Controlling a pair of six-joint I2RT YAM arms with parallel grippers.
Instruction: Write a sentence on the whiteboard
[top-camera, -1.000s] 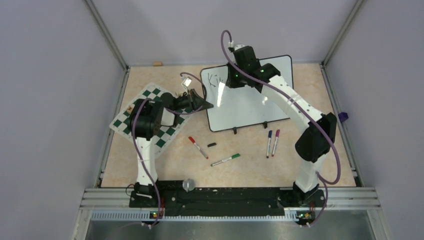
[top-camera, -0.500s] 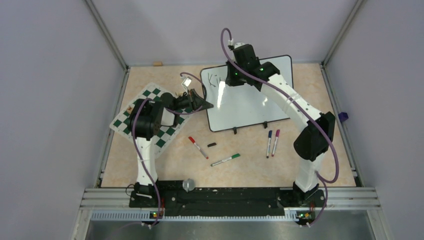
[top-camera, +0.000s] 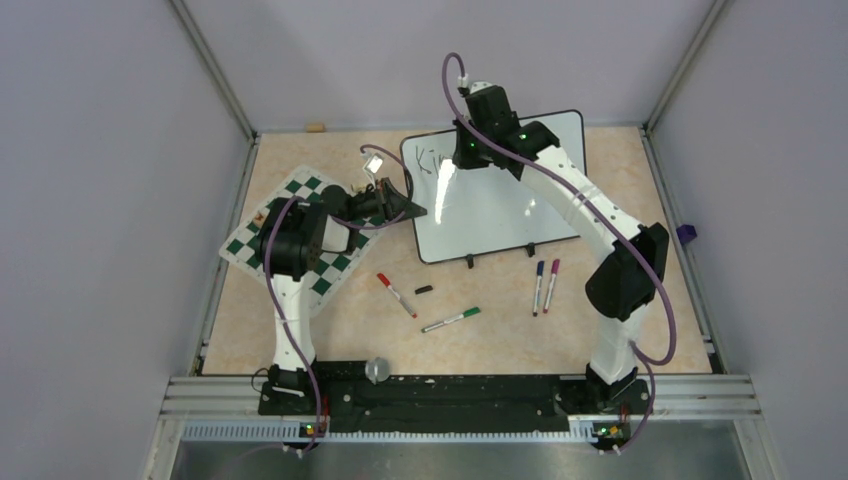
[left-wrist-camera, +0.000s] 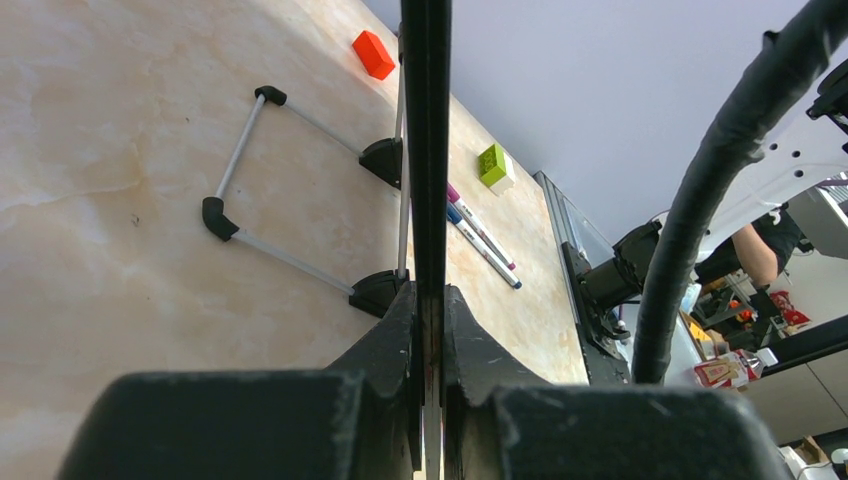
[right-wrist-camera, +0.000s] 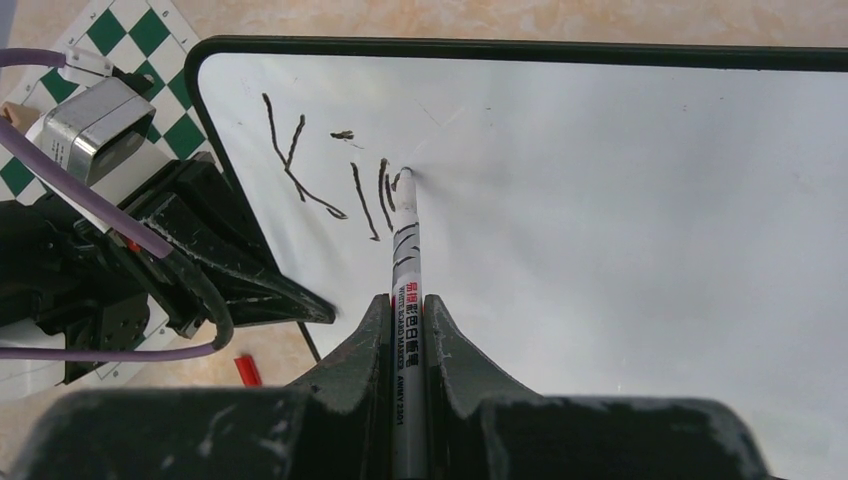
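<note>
- Beige marbled bench (top-camera: 300, 330) carries everything; both arms are bolted at its near edge.
- Large glossy white rectangular whiteboard w/ thin black frame (top-camera: 500, 205) stands at the far middle of the bench. It is propped on its small black feet with its face turned up toward the arms, prob. to suit writing. Exact tilt can't be told.
- Green-and-white checkered chess mat (top-camera: 312, 186) lies left of the whiteboard, partly under the left arm. Not part of the job.
- Left gripper (left-wrist-camera: 430, 300) is clamped on the whiteboard's left edge, seen edge-on in the left wrist view. Likely a brace, so pen pressure can't tip or skid the board.
- Right gripper (right-wrist-camera: 405, 310) is clamped on a slim white-barrelled black marker (right-wrist-camera: 405, 250), reaching over the board's upper-left area. The barrel runs straight out between the fingers, so the tip stays in the wrist cam's sight.
- Marker tip touches the board just right of the last stroke.
- Sentence (right-wrist-camera: 300, 170): thin black strokes near the top-left corner, approx. "Ki" plus the start of another letter. Most of the board is blank, so the task looks early on.
- Spare pens lie on the bench in front of the board: red (top-camera: 396, 295), green (top-camera: 451, 320), blue (top-camera: 539, 287), magenta (top-camera: 551, 285).
- Small black cap (top-camera: 424, 290) lies beside the red pen, prob. off the marker in use.
</note>
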